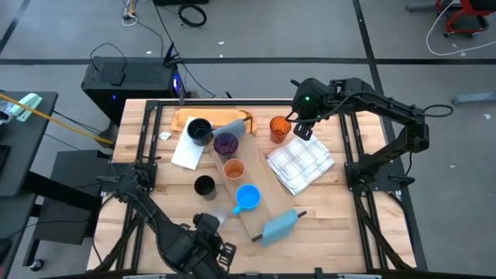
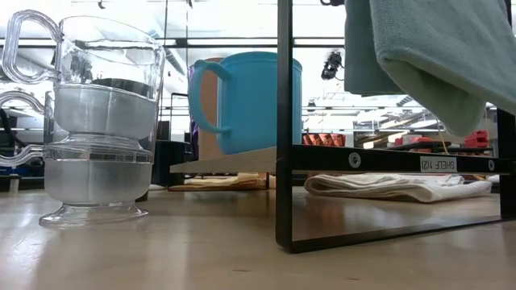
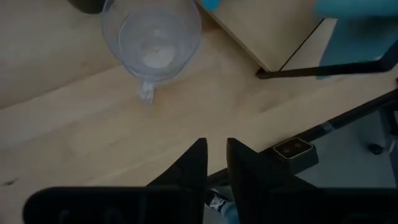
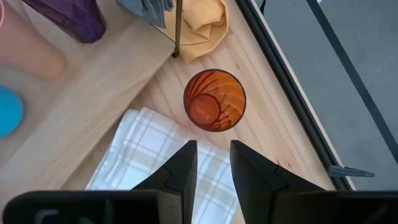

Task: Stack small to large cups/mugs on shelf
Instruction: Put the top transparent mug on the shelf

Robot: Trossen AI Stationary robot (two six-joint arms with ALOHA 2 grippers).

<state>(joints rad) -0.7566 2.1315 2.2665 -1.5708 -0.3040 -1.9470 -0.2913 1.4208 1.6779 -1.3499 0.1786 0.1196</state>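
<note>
The left claw (image 3: 215, 163), fingers nearly pressed together and empty, hovers near the counter's (image 1: 333, 225) front edge, just short of the clear glasses (image 3: 151, 35). Farther right, the right claw (image 4: 213, 163), narrowly parted and empty, hangs just beside the orange cup (image 4: 214, 99), by the checked cloth (image 4: 149, 155).

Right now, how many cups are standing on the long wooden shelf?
3: the purple tumbler at the far end, a pale orange cup in the middle, and the bright blue mug nearest the blue-grey cloth. None seems hidden on the shelf.
</note>
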